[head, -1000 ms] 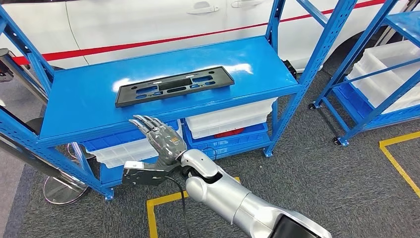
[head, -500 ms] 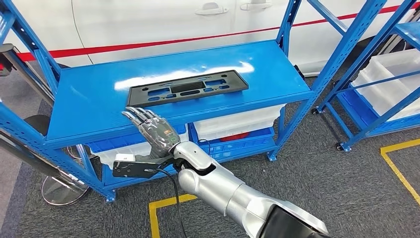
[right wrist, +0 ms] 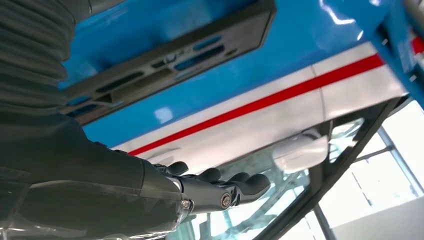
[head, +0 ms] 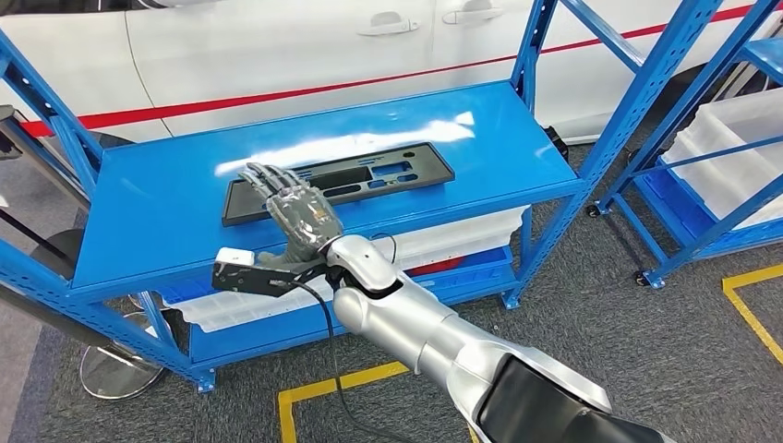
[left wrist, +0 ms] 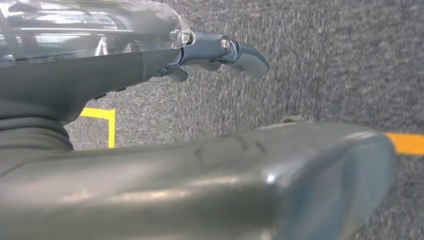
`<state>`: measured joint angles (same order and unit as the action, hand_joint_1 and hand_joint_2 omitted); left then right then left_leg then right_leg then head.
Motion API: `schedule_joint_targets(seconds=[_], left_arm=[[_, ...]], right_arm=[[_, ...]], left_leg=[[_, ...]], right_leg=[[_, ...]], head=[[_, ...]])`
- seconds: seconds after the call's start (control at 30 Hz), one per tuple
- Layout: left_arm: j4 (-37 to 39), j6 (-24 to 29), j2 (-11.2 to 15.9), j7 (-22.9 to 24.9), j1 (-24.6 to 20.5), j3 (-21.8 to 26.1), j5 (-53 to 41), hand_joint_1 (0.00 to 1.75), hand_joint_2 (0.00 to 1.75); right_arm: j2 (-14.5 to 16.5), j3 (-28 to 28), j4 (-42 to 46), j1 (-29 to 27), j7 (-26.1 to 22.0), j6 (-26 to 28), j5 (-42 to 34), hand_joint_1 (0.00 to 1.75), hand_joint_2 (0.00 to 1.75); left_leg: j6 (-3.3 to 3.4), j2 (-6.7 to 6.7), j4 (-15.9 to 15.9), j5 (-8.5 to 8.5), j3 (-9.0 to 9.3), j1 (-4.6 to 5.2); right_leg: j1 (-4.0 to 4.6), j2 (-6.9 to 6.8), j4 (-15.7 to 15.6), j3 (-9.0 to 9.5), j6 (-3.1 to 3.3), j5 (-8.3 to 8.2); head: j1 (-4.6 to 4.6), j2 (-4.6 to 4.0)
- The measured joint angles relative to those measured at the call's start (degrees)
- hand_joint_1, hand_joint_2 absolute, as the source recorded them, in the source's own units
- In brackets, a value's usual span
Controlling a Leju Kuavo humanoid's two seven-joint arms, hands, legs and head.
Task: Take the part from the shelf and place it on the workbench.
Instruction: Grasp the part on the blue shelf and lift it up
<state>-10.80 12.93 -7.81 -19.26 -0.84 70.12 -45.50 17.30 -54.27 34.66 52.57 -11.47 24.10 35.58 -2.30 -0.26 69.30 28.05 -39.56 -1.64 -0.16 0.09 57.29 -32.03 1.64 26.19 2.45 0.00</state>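
right hand (head: 294,214): fingers apart, empty, over shelf (head: 148,203) | left hand (left wrist: 220,52): empty | one black part (head: 388,173)

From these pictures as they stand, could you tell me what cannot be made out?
- Head view: the right hand covers the near left stretch of the black part; the two do not touch.
- Head view: the shelf hides most of the bins below.
- Left wrist view: the thumb blocks much of the left hand.

Part (head: 337,180) matt black plastic; shelf (head: 157,208) glossy blue painted metal.
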Motion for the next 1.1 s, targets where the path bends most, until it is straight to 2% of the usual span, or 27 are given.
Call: schedule_joint_targets(seconds=[0.03, 0.07, 0.1, 0.23, 0.27, 0.3, 0.37, 0.4, 0.43, 0.47, 0.5, 0.53, 0.57, 0.6, 0.63, 0.7, 0.77, 0.8, 0.83, 0.9, 0.93, 0.97, 1.0, 1.03, 1.07, 1.1], left_arm=[[0.00, 0.08, 0.09, -0.01, 0.18, 0.02, 0.03, 0.00, 0.00], [0.02, 0.13, 0.14, -0.05, 0.34, 0.05, 0.05, 0.00, 0.00], [0.03, 0.14, 0.16, -0.16, 0.45, 0.09, 0.05, 0.00, 0.00], [0.07, 0.09, 0.26, -0.60, 1.04, 0.19, 0.06, 0.00, 0.00], [0.07, 0.09, 0.31, -0.67, 1.21, 0.21, 0.05, 0.00, 0.00], [0.07, 0.09, 0.35, -0.71, 1.28, 0.22, 0.05, 0.00, 0.00], [0.07, 0.08, 0.43, -0.79, 1.35, 0.23, 0.01, 0.00, 0.00], [0.07, 0.08, 0.44, -0.83, 1.39, 0.23, -0.01, 0.00, 0.00], [0.07, 0.05, 0.47, -0.86, 1.46, 0.23, -0.02, 0.00, 0.00], [0.07, 0.01, 0.49, -0.90, 1.55, 0.23, -0.03, 0.00, 0.00], [0.07, -0.07, 0.52, -0.97, 1.65, 0.23, -0.03, 0.00, 0.00], [0.07, -0.15, 0.54, -1.08, 1.74, 0.24, -0.02, 0.00, 0.00], [0.11, -0.24, 0.54, -1.21, 1.79, 0.25, 0.00, 0.00, 0.00], [0.15, -0.31, 0.54, -1.34, 1.79, 0.27, 0.06, 0.00, 0.00], [0.20, -0.38, 0.54, -1.44, 1.79, 0.29, 0.15, 0.00, 0.00], [0.24, -0.62, 0.57, -1.71, 1.74, 0.38, 0.43, 0.00, 0.00], [0.24, -1.17, 0.66, -2.19, 1.75, 0.58, 0.75, 0.00, 0.00], [0.24, -1.51, 0.71, -2.44, 1.76, 0.69, 0.93, 0.00, 0.00], [0.24, -1.90, 0.74, -2.72, 1.80, 0.84, 1.07, 0.00, 0.00], [0.23, -2.71, 0.75, -3.18, 1.87, 1.19, 1.25, 0.00, 0.00], [0.22, -3.19, 0.75, -3.38, 1.93, 1.38, 1.27, 0.00, 0.00], [0.18, -3.71, 0.75, -3.52, 2.00, 1.55, 1.28, 0.00, 0.00], [0.09, -4.25, 0.75, -3.65, 2.06, 1.70, 1.27, 0.00, 0.00], [-0.03, -4.76, 0.75, -3.75, 2.08, 1.86, 1.27, 0.00, 0.00], [-0.14, -5.20, 0.74, -3.85, 2.08, 2.01, 1.26, 0.00, 0.00], [-0.22, -5.49, 0.73, -3.95, 2.01, 2.17, 1.25, 0.00, 0.00]], right_arm=[[-0.10, -0.01, -1.03, 0.75, 0.02, 0.46, -0.65, 0.00, 1.75], [-0.25, -0.01, -2.08, 1.54, 0.02, 0.95, -1.28, 0.00, 1.75], [-0.40, -0.01, -3.15, 2.22, 0.00, 1.36, -1.84, 0.00, 1.75], [-0.91, -0.03, -6.23, 3.61, -0.25, 2.29, -2.84, 0.00, 1.75], [-0.95, -0.03, -6.67, 3.83, -0.34, 2.48, -2.89, 0.00, 1.75], [-0.96, -0.03, -7.06, 4.04, -0.43, 2.68, -2.93, 0.00, 1.75], [-1.01, -0.05, -7.97, 4.21, -0.55, 3.05, -2.89, 0.00, 1.75], [-1.05, -0.13, -8.42, 4.17, -0.55, 3.15, -2.78, 0.00, 1.75], [-1.10, -0.26, -8.85, 4.08, -0.54, 3.20, -2.62, 0.00, 1.75], [-1.14, -0.42, -9.21, 4.03, -0.53, 3.22, -2.41, 0.00, 1.75], [-1.15, -0.59, -9.46, 4.00, -0.49, 3.28, -2.15, 0.00, 1.75], [-1.16, -0.73, -9.65, 3.95, -0.39, 3.38, -1.85, 0.00, 1.75], [-1.17, -0.84, -9.79, 3.83, -0.22, 3.51, -1.55, 0.00, 1.75], [-1.18, -0.97, -9.90, 3.61, 0.02, 3.59, -1.26, 0.00, 1.75], [-1.19, -1.11, -9.98, 3.28, 0.28, 3.44, -1.02, 0.00, 1.75], [-1.20, -1.33, -10.05, 2.42, 0.74, 2.87, -0.50, 0.00, 1.75], [-1.22, -1.38, -9.96, 1.30, 1.21, 2.43, 0.36, 0.00, 1.75], [-1.22, -1.38, -9.90, 0.71, 1.49, 2.29, 0.94, 0.00, 1.75], [-1.26, -1.38, -9.79, -0.03, 1.75, 2.08, 1.71, 0.00, 1.75], [-1.58, -1.38, -9.26, -1.89, 2.33, 1.62, 3.77, 0.00, 1.75], [-1.87, -1.34, -8.83, -2.99, 2.58, 1.29, 5.10, 0.00, 1.75], [-2.23, -1.15, -8.32, -4.07, 2.78, 0.91, 6.65, 0.00, 1.75], [-2.59, -0.78, -7.74, -5.04, 2.86, 0.45, 8.28, 0.00, 1.75], [-2.91, -0.21, -7.12, -5.88, 2.90, 0.03, 9.86, 0.00, 1.75], [-3.24, 0.48, -6.50, -6.57, 2.90, -0.27, 11.26, 0.00, 1.75], [-3.50, 1.18, -5.91, -7.12, 2.89, -0.48, 12.26, 0.00, 1.75]], left_leg=[[-0.19, 0.09, -3.66, -2.24, 1.34, -0.15], [-0.23, 0.15, -6.99, -3.74, 2.70, -0.14], [0.07, 0.16, -8.87, -4.20, 3.52, -0.10], [2.05, -0.07, -9.79, -3.09, 4.26, 0.14], [2.45, -0.06, -9.96, -2.90, 4.60, 0.10], [2.83, -0.04, -10.10, -2.71, 4.97, 0.04], [3.33, -0.05, -10.16, -2.22, 5.48, 0.11], [3.43, -0.11, -10.16, -1.94, 5.72, 0.16], [3.46, -0.18, -10.16, -1.61, 6.09, 0.21], [3.42, -0.27, -10.16, -1.22, 6.59, 0.28], [3.35, -0.34, -10.17, -0.78, 7.22, 0.34], [3.26, -0.39, -10.21, -0.32, 7.83, 0.38], [3.07, -0.43, -10.26, 0.12, 8.36, 0.48], [2.82, -0.49, -10.32, 0.44, 8.73, 0.49], [2.53, -0.53, -10.42, 0.67, 8.90, 0.48], [1.91, -0.50, -10.90, 0.90, 9.27, 0.48], [1.48, -0.21, -10.48, 1.63, 9.46, 0.55], [1.31, -0.11, -8.83, 2.56, 8.85, 0.61], [1.21, -0.04, -5.85, 3.93, 7.38, 0.54], [0.90, -0.04, 1.63, 6.54, 2.96, 0.46], [0.72, -0.03, 4.03, 6.73, 1.17, 0.40], [0.59, -0.02, 4.23, 5.67, 0.42, 0.35], [0.50, 0.00, 2.08, 3.48, 0.85, 0.30], [0.47, 0.04, -1.72, 0.73, 2.13, 0.21], [0.49, 0.07, -5.42, -1.25, 3.58, 0.21], [0.71, 0.05, -8.31, -2.50, 4.76, 0.26]], right_leg=[[-0.14, 0.05, 0.33, 0.40, -0.35, 0.61], [-0.14, 0.10, 0.78, 0.61, -0.75, 1.19], [-0.08, 0.12, 1.08, 0.65, -1.10, 1.60], [0.04, 0.07, 1.49, 0.69, -2.25, 2.55], [-0.06, 0.04, 2.64, 0.28, -2.54, 3.16], [-0.14, 0.03, 4.98, -0.89, -2.82, 4.18], [-0.22, 0.00, 12.44, -5.45, -3.17, 6.56], [-0.23, 0.00, 15.89, -7.97, -3.23, 7.21], [-0.22, 0.00, 17.67, -9.76, -3.16, 6.76], [-0.18, 0.01, 17.34, -10.52, -2.97, 5.17], [-0.10, 0.02, 14.75, -10.08, -2.64, 2.54], [0.08, 0.03, 10.74, -8.91, -2.16, -0.44], [0.32, 0.05, 7.21, -7.54, -1.68, -2.48], [0.58, 0.05, 4.35, -6.36, -1.25, -3.63], [0.81, 0.05, 2.83, -5.70, -0.93, -3.75], [0.91, 0.09, 1.87, -5.12, -0.55, -3.05], [0.47, 0.09, 0.74, -4.13, -0.24, -2.91], [0.21, 0.05, 0.16, -3.50, -0.07, -2.86], [0.09, -0.01, -0.15, -2.98, 0.09, -2.71], [0.09, -0.05, -0.22, -2.44, 0.32, -2.21], [0.11, -0.04, -0.19, -2.18, 0.33, -1.93], [0.10, 0.00, -0.13, -1.88, 0.25, -1.64], [0.06, 0.07, 0.00, -1.52, 0.11, -1.29], [0.00, 0.13, 0.20, -1.15, -0.09, -0.89], [0.05, 0.19, 0.46, -0.89, -0.37, -0.49], [0.15, 0.28, 0.77, -0.83, -0.68, -0.15]], head=[[-0.01, 0.00], [-0.01, 0.00], [-0.01, 0.00], [-0.03, 0.00], [-0.03, 0.00], [-0.03, 0.00], [-0.04, 0.00], [-0.03, 0.00], [-0.03, 0.00], [-0.03, 0.00], [-0.03, 0.00], [-0.04, 0.00], [-0.01, 0.00], [-0.03, 0.00], [-0.04, 0.00], [-0.09, 0.00], [-0.07, 0.00], [-0.06, 0.00], [-0.05, 0.00], [-0.04, 0.00], [-0.04, 0.00], [-0.04, 0.00], [-0.04, 0.00], [-0.04, 0.00], [-0.04, 0.00], [-0.05, 0.00]])
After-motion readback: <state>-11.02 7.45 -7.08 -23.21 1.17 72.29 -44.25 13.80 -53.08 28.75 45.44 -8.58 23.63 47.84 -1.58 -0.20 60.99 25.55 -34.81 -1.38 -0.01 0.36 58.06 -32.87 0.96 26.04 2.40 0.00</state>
